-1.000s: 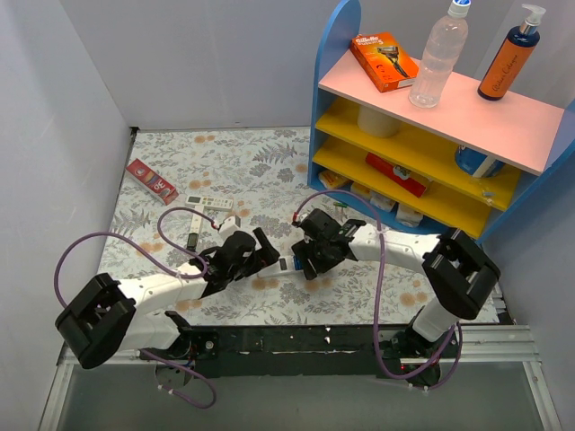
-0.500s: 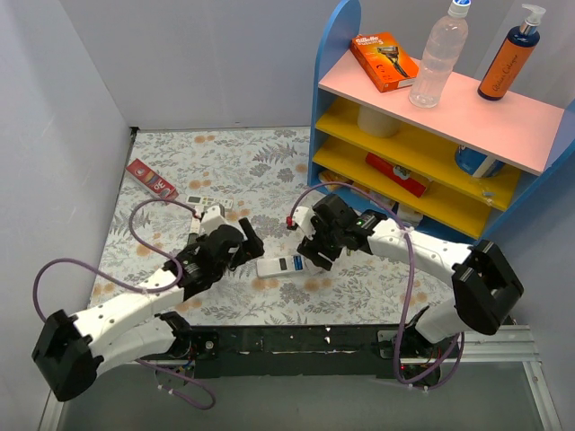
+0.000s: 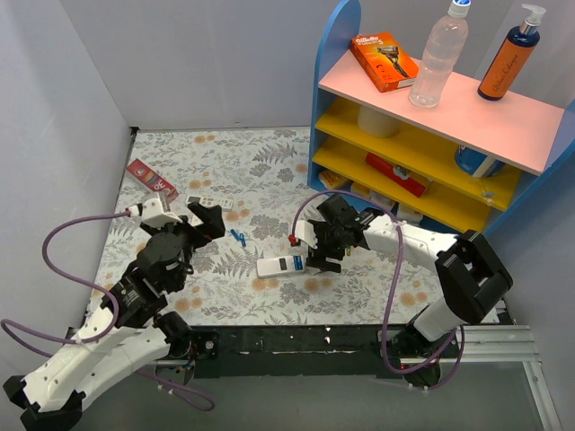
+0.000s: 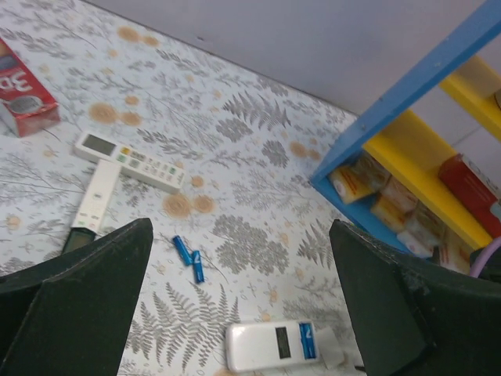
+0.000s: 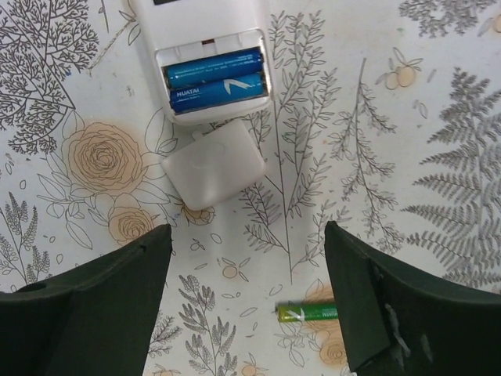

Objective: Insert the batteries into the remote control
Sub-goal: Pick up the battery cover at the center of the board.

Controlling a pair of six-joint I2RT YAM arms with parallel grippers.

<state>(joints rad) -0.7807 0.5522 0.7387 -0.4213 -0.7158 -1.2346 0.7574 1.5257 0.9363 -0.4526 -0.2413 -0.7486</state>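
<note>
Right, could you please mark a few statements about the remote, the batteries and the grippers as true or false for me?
1. The recess of the remote control holds two blue batteries. True.
2. The battery cover is clipped onto the remote control. False: it lies loose on the table, next to the open recess.
3. A green battery lies on the table. True.
4. The left gripper is shut on a blue battery. False: it is open and empty; two loose blue batteries lie on the table.
5. The right gripper is open. True.
</note>
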